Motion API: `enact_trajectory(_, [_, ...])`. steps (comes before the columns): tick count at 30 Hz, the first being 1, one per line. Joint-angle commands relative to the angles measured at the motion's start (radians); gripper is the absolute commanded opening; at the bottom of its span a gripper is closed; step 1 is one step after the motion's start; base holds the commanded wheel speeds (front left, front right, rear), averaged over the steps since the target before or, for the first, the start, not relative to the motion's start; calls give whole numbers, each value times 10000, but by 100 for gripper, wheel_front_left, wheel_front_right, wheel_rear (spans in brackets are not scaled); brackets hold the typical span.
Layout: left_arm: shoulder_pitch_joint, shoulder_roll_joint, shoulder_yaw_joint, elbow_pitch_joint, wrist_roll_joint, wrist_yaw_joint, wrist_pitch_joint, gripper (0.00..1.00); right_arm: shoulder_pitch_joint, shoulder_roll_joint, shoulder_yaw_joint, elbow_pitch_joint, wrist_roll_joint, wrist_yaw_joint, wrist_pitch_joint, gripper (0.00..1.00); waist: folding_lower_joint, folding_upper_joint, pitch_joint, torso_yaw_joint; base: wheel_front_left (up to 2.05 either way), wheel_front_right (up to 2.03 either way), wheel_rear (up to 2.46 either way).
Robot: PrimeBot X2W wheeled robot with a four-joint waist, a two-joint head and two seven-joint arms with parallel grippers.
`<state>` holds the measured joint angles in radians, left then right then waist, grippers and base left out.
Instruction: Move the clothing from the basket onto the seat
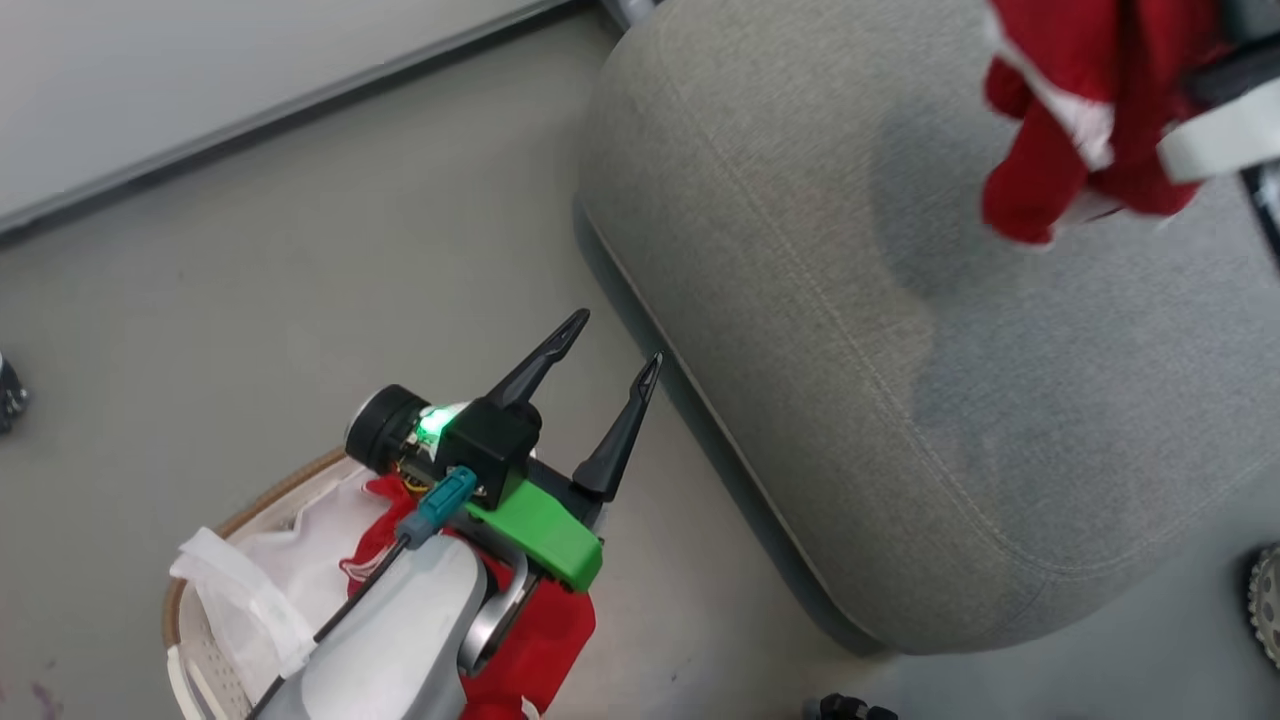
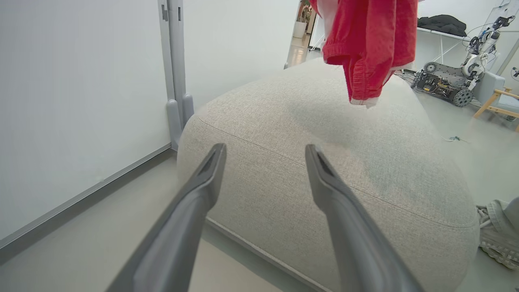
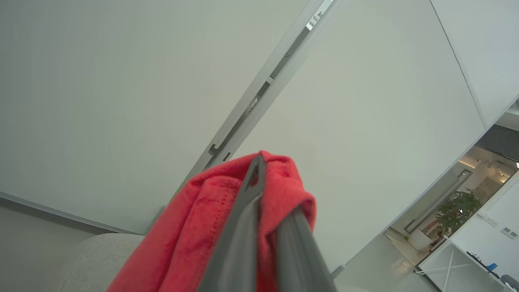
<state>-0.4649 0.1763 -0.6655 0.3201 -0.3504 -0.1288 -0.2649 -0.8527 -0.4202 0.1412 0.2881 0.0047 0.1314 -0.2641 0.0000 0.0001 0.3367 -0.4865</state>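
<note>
- My left gripper (image 1: 617, 337) sits nearest, its two dark fingers spread wide and empty, pointing away from the oval white plastic basket (image 1: 285, 483) with the brown woven rim. More bright red clothing (image 1: 545, 640) lies inside.
- My right gripper (image 3: 275, 182) is clenched on a red, white-trimmed garment (image 1: 1050, 120) dangling above the large grey fabric seat (image 1: 800, 300).
- I should lower it until the cloth touches, well in from the edge, then let go.

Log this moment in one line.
right end effector: shut on red garment, above seat | left end effector: open, empty | basket: red clothing inside
</note>
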Motion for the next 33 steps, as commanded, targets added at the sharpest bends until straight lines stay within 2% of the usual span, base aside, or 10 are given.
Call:
enact_trajectory(1, [-293,135,-70,-86,37,-30,8,100,-422,-151,-183,291,-116,-14,-6,0,0,-1,923,559,0,0,0])
enact_trajectory(7, [-955,408,-538,-301,18,-30,8,100,-1636,-541,-944,1682,-573,-14,-5,0,0,-1,1900,1047,0,0,0])
enact_trajectory(12, [-1472,525,-885,-372,-101,-30,7,100,-2036,-564,-1898,2912,-1170,-14,-5,0,0,-1,2475,1437,0,0,0])
enact_trajectory(20, [-1663,436,-969,-455,-307,-30,8,100,-707,362,-4154,4201,-2266,-15,-6,0,0,-1,2757,1735,0,0,0])
enact_trajectory(27, [-1359,294,-970,-422,-397,-30,7,100,1178,1345,-5763,4038,-2722,-14,-4,0,0,-1,2354,1626,0,0,0])
enact_trajectory(30, [-1282,242,-917,-411,-408,-30,9,100,1862,1755,-6058,3776,-2743,-14,-4,9,0,-1,2102,1501,0,0,0])
enact_trajectory(31, [-1244,215,-908,-406,-413,-30,7,100,2060,1838,-6115,3707,-2754,-14,-4,19,0,-1,2005,1464,0,0,0])
enact_trajectory(32, [-1181,175,-910,-391,-422,-30,9,100,2254,1953,-6194,3609,-2752,-15,-4,50,0,-1,1878,1432,0,0,0])
enact_trajectory(33, [-1132,138,-908,-378,-436,-30,9,100,2405,2053,-6239,3578,-2702,-14,-4,100,0,-1,1766,1415,0,0,0])
